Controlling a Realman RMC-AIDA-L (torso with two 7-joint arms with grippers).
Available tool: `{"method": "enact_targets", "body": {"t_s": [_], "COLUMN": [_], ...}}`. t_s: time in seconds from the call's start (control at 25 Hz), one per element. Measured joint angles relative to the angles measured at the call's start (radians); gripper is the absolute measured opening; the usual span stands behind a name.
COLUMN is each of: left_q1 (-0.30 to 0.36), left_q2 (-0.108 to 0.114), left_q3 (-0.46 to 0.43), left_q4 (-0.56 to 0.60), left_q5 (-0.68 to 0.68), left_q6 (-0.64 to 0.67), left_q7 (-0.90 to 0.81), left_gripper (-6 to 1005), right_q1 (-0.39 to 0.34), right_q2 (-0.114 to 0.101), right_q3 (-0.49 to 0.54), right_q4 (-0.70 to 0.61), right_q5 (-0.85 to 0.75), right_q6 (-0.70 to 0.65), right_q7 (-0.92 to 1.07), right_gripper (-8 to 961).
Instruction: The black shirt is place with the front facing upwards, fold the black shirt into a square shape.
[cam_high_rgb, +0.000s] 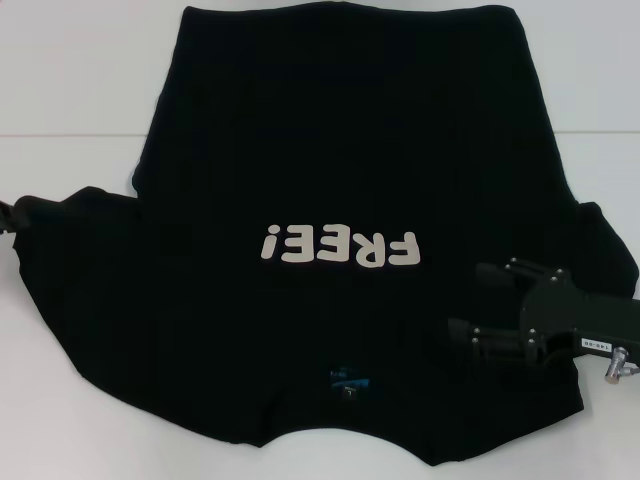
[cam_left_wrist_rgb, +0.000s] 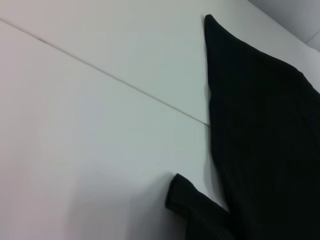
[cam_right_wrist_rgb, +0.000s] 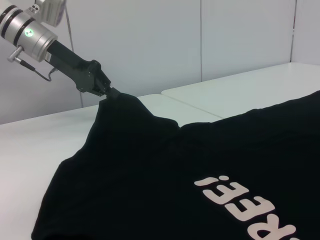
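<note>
We count one black shirt (cam_high_rgb: 340, 150) on one white desk (cam_high_rgb: 80, 60), and two hands: the left hand (cam_right_wrist_rgb: 102, 89) and the right hand (cam_high_rgb: 478, 305).

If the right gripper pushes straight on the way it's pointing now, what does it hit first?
Most likely only the black shirt. In the head view the right gripper lies low over the shirt's right side, pointing left across the chest below the FREE! lettering. Nothing else shows in that line; its height above the cloth is unclear.
</note>
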Motion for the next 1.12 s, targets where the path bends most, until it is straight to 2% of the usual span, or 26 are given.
{"method": "enact_targets", "body": {"t_s": [0.24,0.44,0.6,0.88,1.04,1.12], "left_q1": [-0.013,-0.056,-0.1,-0.129,-0.13,-0.126], "left_q2": [-0.006,-0.028,-0.063,-0.16,-0.186,-0.191], "left_q3": [-0.008,-0.004,0.007,0.065,0.064,0.06], "left_q4": [0.005,0.008,0.015,0.053,0.018,-0.044], "left_q5": [-0.007,-0.016,-0.02,-0.02,-0.049,-0.126], "left_q6": [0.052,0.103,0.141,0.143,0.124,0.132], "left_q7": [0.0,-0.006,0.002,0.013,0.077,0.144], "left_gripper": [-1,-1,-2,-1,19,32], "right_q1": [0.002,0.002,0.001,-0.005,-0.006,-0.005], "right_q2": [0.0,0.0,0.0,0.0,0.001,0.001], "right_q3": [0.0,0.0,0.0,0.0,0.0,0.0], "right_q4": [0.003,0.008,0.01,0.011,0.011,0.011], "right_q5": [0.0,0.0,0.0,0.0,0.0,0.0], "right_q6": [0.004,0.006,0.006,0.006,0.006,0.007], "right_q7": [0.0,0.0,0.0,0.0,0.0,0.0], "right_gripper": [880,879,878,876,875,875]}}
